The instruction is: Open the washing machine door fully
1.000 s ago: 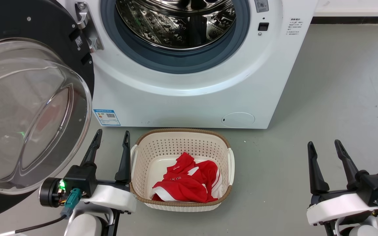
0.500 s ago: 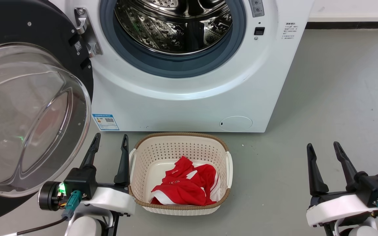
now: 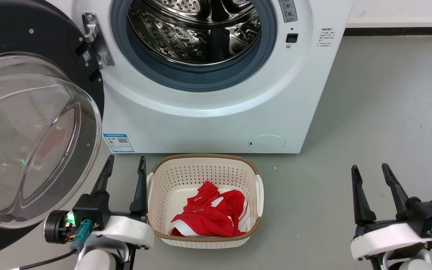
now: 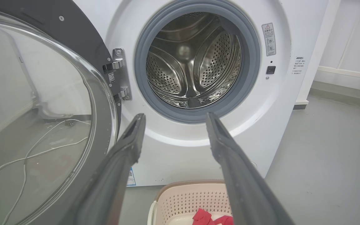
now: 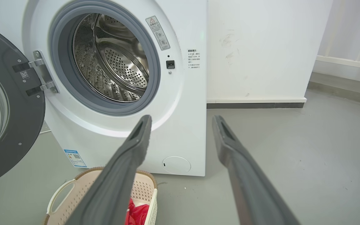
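The washing machine door (image 3: 32, 123) stands swung wide open at the left, its glossy black ring (image 4: 83, 43) and clear bulging glass bowl (image 4: 36, 118) facing me, hung on a steel hinge (image 3: 94, 39). In the right wrist view the door (image 5: 8, 109) is at the left edge. The steel drum (image 3: 195, 30) with its grey ring lies exposed. My left gripper (image 3: 125, 162) is open just right of the door's lower edge, apart from it and holding nothing. My right gripper (image 3: 369, 168) is open over the bare floor at the lower right.
A cream perforated basket (image 3: 201, 167) with a red and white garment (image 3: 210, 213) stands on the grey floor before the machine, close beside my left gripper. The white machine front (image 3: 216, 123) is behind it. A white wall (image 5: 261, 47) rises at the right.
The whole head view has shifted a little, so the camera moved: machine and basket sit slightly lower and further left. The door and both grippers keep their places relative to each other.
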{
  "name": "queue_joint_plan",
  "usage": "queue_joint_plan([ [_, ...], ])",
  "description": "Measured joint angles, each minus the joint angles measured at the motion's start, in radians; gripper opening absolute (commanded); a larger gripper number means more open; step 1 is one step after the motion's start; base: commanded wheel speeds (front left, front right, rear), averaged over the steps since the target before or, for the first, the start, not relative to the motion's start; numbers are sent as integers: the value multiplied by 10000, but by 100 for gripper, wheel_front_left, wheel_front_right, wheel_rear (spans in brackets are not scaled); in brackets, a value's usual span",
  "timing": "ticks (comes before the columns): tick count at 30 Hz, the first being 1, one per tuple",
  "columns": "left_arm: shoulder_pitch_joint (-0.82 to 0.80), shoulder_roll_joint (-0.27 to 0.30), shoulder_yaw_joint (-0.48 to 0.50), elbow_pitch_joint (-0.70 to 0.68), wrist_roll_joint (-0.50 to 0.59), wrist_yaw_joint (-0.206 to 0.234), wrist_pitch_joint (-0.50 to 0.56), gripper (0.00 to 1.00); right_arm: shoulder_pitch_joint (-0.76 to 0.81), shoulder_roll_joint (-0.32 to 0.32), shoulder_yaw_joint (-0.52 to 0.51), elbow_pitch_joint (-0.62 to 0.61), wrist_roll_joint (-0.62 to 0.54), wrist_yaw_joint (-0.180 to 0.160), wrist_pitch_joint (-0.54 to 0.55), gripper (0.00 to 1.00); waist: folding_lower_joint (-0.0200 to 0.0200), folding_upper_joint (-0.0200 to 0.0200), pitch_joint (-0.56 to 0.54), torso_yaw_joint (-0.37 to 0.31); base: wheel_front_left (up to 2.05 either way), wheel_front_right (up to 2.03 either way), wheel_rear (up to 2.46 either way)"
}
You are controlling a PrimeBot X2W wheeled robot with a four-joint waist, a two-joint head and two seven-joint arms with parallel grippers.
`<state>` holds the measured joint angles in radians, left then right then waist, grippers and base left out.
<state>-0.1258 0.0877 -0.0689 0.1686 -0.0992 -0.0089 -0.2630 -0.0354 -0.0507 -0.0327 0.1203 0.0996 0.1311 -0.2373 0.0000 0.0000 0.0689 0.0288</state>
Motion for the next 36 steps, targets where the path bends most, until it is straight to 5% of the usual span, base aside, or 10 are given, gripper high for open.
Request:
queue_joint_plan([
  [4, 42, -21, 35, 10, 15, -17, 0, 100, 25, 0, -4, 2, 42, 0, -2, 100, 0, 0, -28, -4, 0, 0, 0],
  [5, 44, -29, 44, 12, 19, -46, 0, 0, 39, 0, -4, 4, 42, 0, -2, 0, 0, 0, -31, -3, 0, 0, 0],
  [10, 375, -59, 58, 485, -102, -46, 77, 0, 258, 4, 33, 435, 150, 0, 19, 0, 0, 0, -39, -9, 0, 0, 0],
  [36, 392, -169, 614, 587, -5024, -414, 1290, 0, 103, -38, -98, 709, 5162, 0, 1074, 0, 0, 0, -172, -69, 0, 0, 0],
])
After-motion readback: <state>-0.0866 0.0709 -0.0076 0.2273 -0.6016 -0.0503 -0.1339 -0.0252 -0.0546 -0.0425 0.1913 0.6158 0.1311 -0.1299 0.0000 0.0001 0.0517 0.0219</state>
